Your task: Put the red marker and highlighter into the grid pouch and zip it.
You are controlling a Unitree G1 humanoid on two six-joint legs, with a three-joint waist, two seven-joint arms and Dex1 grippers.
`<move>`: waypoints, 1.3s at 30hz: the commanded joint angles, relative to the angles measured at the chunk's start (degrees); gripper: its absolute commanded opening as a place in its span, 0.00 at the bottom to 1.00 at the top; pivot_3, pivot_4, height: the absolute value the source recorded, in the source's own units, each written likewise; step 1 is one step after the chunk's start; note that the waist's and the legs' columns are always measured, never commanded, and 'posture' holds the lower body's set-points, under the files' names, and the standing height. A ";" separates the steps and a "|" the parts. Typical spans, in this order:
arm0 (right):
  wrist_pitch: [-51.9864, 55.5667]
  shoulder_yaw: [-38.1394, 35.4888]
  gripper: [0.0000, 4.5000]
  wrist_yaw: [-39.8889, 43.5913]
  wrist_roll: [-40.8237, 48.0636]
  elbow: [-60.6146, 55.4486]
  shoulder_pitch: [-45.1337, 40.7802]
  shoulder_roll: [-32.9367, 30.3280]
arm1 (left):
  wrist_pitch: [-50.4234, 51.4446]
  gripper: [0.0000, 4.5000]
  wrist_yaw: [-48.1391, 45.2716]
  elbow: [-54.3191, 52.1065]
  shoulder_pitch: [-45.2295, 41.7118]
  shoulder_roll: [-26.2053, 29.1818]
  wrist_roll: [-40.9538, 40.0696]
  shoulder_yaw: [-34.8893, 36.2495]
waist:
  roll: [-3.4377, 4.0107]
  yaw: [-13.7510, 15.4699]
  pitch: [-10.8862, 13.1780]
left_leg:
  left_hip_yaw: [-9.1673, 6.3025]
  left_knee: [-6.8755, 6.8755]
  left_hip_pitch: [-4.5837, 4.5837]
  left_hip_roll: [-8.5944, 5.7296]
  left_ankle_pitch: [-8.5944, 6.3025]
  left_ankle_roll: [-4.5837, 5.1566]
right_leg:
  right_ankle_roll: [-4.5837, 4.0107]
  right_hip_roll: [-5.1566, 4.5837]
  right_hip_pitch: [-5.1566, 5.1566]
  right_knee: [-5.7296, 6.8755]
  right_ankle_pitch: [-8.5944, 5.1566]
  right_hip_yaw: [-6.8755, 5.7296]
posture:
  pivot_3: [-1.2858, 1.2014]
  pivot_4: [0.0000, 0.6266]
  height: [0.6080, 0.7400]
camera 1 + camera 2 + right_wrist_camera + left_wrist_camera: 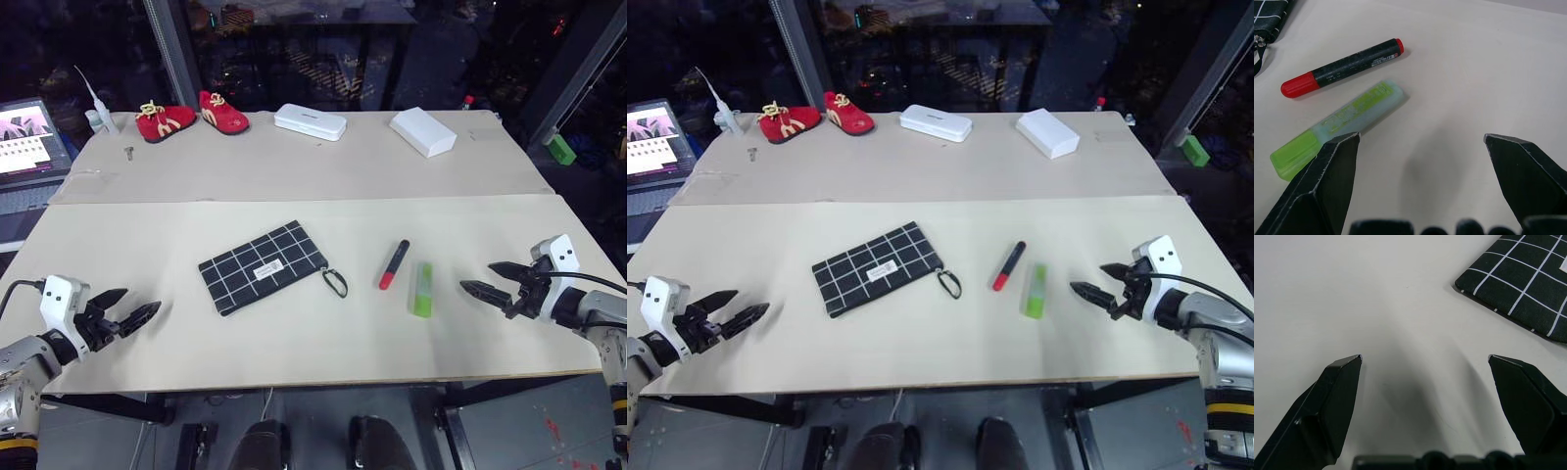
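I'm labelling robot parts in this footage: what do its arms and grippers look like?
Each gripper, left and right, has two black, wedge-shaped fingers tapering to points, mounted under a white block-shaped housing. Behind them the forearms are silver-grey metal, with a thin black cable looping from each wrist.

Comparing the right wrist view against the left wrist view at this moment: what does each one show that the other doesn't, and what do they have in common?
Right wrist view: the red marker and the highlighter lying side by side, apart, ahead of the open right gripper, plus the pouch's zipper loop at the corner.

Left wrist view: the open left gripper over bare table, with a large corner of the grid pouch beyond its fingertips.

Shared: the same pale tabletop, a piece of the grid pouch, and open, empty black fingers.
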 commanded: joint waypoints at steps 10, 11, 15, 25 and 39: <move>-0.48 1.35 0.54 -1.38 -0.15 1.53 -7.06 2.82 | -44.59 1.00 -10.27 27.74 -6.80 3.74 12.97 -4.24 | 0.04 0.02 -0.02 | 0.12 0.00 0.00 0.03 0.00 0.00 | -0.11 -0.02 -0.07 0.02 -0.01 -0.02 | 0.52 0.24 1.00; -0.37 1.50 0.46 -1.04 0.05 0.99 -7.37 2.92 | -46.60 1.00 -10.15 28.57 -7.54 4.04 13.50 -4.58 | 0.04 0.07 -0.02 | 0.11 0.00 0.00 0.04 0.00 0.00 | -0.11 -0.04 -0.08 0.03 -0.01 -0.03 | 0.52 0.24 1.00; -0.55 2.35 0.17 -0.17 0.51 -1.48 -8.93 3.65 | -50.58 1.00 -10.52 29.41 -9.71 4.65 15.37 -6.82 | 0.04 0.20 -0.03 | 0.10 0.00 -0.01 0.03 0.00 0.00 | -0.08 -0.09 -0.06 0.02 0.03 -0.04 | 0.52 0.24 1.00; 8.00 10.07 0.01 0.11 4.50 -8.27 -18.92 12.09 | -51.12 1.00 -8.95 18.10 -11.07 3.70 19.02 -14.23 | 0.10 -0.26 -0.06 | 0.12 0.00 0.04 0.05 0.00 0.00 | -0.07 -0.07 -0.06 0.11 0.08 -0.05 | 0.52 0.24 1.00; 5.81 29.69 0.01 -13.80 -15.25 10.61 -37.57 33.07 | -43.82 1.00 -7.13 3.15 -13.86 2.33 20.08 -21.41 | 0.15 -0.48 -0.03 | 0.07 0.02 -0.24 0.03 0.06 -0.08 | -0.09 0.08 -0.31 0.45 0.11 -0.24 | 0.52 0.24 1.00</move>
